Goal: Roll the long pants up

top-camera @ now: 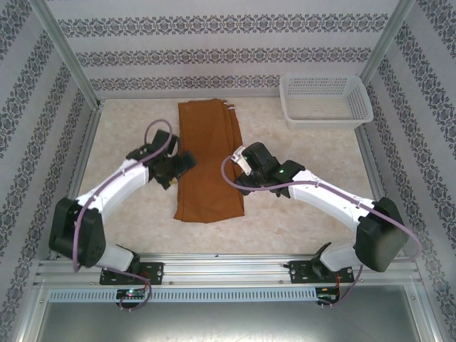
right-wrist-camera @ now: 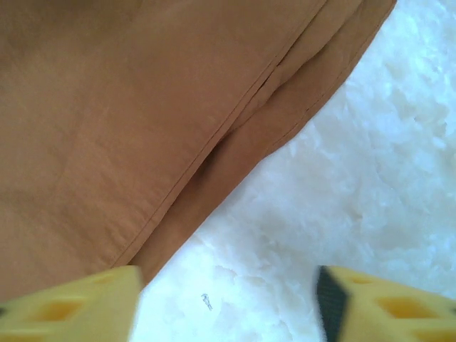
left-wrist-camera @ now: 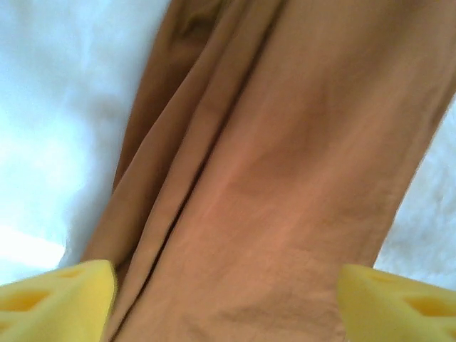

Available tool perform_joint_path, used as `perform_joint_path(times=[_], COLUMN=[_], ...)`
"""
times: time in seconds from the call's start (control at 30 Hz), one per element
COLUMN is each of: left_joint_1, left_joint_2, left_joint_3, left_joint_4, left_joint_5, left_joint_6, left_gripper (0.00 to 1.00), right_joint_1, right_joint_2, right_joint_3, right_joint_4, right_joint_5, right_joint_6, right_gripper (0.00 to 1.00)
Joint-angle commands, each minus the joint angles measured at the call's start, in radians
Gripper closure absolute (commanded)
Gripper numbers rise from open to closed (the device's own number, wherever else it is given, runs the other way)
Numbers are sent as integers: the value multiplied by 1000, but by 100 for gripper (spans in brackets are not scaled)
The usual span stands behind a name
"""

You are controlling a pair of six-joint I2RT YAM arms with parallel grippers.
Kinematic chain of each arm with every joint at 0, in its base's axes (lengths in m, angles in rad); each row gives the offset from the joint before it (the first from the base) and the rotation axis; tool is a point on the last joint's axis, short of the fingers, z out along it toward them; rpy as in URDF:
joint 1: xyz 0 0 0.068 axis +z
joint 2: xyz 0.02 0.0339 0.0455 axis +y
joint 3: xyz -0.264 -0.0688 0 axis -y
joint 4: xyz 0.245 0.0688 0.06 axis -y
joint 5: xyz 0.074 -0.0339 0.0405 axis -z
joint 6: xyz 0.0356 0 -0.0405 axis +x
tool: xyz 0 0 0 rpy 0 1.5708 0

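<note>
The pale marbled tabletop [top-camera: 299, 206] is carrying the rust-brown cloth long pants [top-camera: 208, 164], which are lying flat and folded lengthwise down its middle. The white plastic lattice basket [top-camera: 328, 121] is sitting at the far right corner, well apart from them, its mesh floor showing. My left hand [left-wrist-camera: 228, 299] is hanging over the pants' left side, fingers spread and gripping nothing. My right hand [right-wrist-camera: 228, 299] is hanging equally spread at their right edge.

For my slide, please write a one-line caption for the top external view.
The left arm and right arm reach to the folded pants on the table; a white basket stands far right.
</note>
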Motion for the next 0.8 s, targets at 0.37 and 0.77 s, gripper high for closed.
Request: perform_joint_path(times=[0.37, 0.77], left_joint_1=[-54, -28], left_joint_2=[355, 732], left_joint_3=[369, 686], left_joint_4=[-54, -174], left_joint_5=[-235, -213], left_joint_6=[-124, -78], left_gripper=[100, 100], right_joint_1=[-102, -146], right_joint_2=[28, -13], right_joint_3=[54, 49], right_joint_4=[20, -38], right_joint_5=[-134, -178], right_joint_6=[148, 187], right_gripper=[100, 100])
